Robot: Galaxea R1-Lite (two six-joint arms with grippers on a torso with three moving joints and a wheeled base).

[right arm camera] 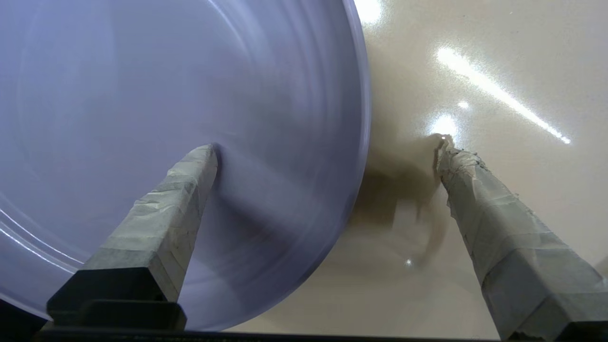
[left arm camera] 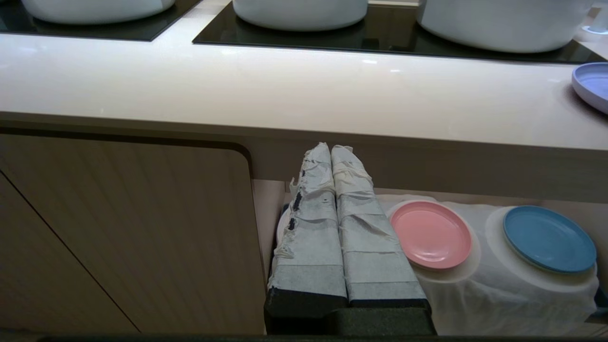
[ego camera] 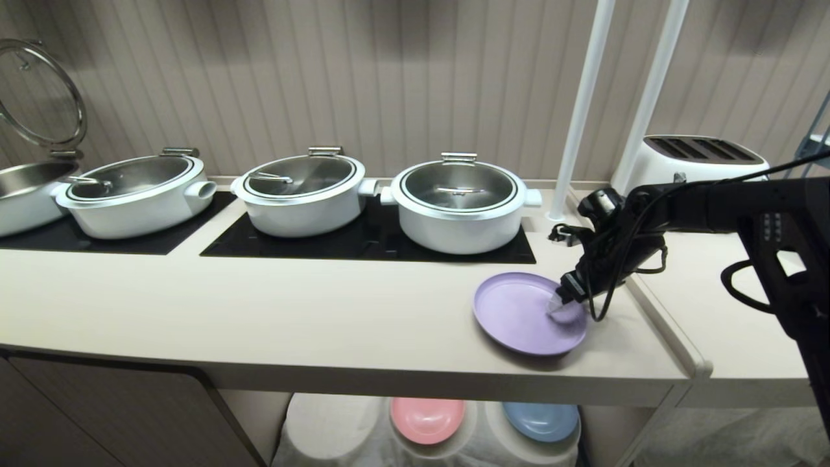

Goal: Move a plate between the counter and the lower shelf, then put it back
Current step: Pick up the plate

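Smooth, matt lilac plastic on the plate (ego camera: 522,314). Glossy, smooth beige on the counter (ego camera: 259,311), throwing back bright glints; shiny black glass-like inset panels (ego camera: 363,243). Rumpled white cloth over the lower shelf (left arm camera: 498,289). Metal-rimmed glass lids on glossy white pots (ego camera: 459,207). Wrinkled, rough grey tape around the right gripper (right arm camera: 327,147) fingers (right arm camera: 498,228).

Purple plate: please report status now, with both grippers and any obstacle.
Right gripper open, straddling the rim of the purple plate, not gripping. Plate flat on the counter. Left gripper shut, parked below the counter edge. Nothing blocking.
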